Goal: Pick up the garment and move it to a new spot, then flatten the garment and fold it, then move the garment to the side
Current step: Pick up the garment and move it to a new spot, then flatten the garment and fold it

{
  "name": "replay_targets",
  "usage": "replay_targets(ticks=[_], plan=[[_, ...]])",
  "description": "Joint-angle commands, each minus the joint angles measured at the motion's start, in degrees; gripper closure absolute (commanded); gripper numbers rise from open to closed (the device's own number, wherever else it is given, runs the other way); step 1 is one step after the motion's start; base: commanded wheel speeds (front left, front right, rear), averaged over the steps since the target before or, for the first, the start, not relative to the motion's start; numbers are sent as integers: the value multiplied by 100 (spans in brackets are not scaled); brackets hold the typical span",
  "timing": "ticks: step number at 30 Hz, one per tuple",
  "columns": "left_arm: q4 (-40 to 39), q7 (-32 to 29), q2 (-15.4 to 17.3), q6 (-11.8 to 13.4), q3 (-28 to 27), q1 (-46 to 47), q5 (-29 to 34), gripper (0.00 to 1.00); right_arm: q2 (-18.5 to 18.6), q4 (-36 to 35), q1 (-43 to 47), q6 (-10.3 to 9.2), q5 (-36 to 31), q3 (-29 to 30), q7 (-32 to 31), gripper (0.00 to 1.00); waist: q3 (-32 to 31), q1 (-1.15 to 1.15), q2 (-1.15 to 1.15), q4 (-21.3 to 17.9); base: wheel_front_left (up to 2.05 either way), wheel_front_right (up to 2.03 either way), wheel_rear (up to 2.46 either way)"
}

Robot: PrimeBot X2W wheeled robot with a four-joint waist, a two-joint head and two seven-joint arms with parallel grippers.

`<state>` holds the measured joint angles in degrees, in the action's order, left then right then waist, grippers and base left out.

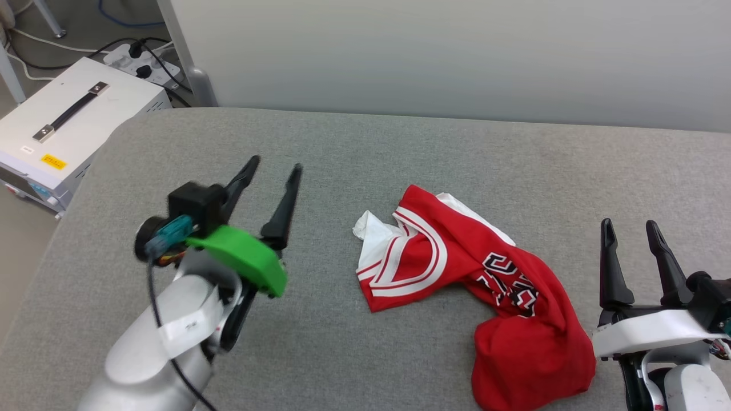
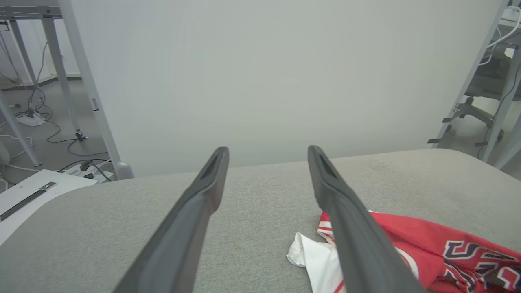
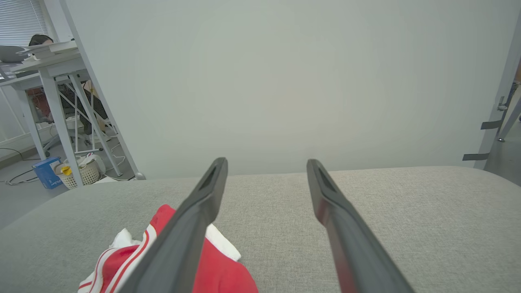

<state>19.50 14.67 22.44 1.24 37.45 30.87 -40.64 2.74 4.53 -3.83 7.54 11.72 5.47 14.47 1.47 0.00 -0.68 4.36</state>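
The garment (image 1: 451, 251) lies crumpled on the grey padded table (image 1: 365, 148), right of the middle in the head view. Its white sleeve and striped neck trim face left, the lettered chest runs on a slant, and a bunched red heap lies toward the near side. Bare cloth stretches wide to the garment's left, behind it up to the table's far edge, and on its right. That far edge runs along a pale partition wall (image 1: 457, 51). The table's far left corner is rounded, and past it, lower down, stand a white box with a black handle (image 1: 68, 123) and a power strip (image 1: 143, 60) with cables. The left gripper (image 1: 276, 165) is held above the table well left of the garment, its pale forearm rising from the lower left, its fingers spread wide and empty, pointing toward the far edge. The right gripper (image 1: 628, 224) sits at the lower right, just beside the red heap without touching it. Its fingers also stand wide apart, hold nothing and point toward the far edge.
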Motion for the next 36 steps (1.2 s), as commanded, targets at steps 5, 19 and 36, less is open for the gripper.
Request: replay_targets(ticks=[5, 19, 36], plan=[[-855, 31, 48, 5, -1165, -1402, 582, 0, 14, -91, 135, -5, -95, -18, 52, 0, -1, 0, 68, 95, 0, 0, 0], [-1378, 32, -1068, -595, -2610, -2663, 1837, 0, 14, 22, 212, -5, -257, -79, 52, 0, 105, 0, 68, 232, 0, 0, 0], [-1437, 32, -1597, -869, -2761, -2268, 2172, 0, 917, 1276, -1842, -5, -225, -656, -3732, 0, 1105, 0, 68, 939, 0, 0, 0]])
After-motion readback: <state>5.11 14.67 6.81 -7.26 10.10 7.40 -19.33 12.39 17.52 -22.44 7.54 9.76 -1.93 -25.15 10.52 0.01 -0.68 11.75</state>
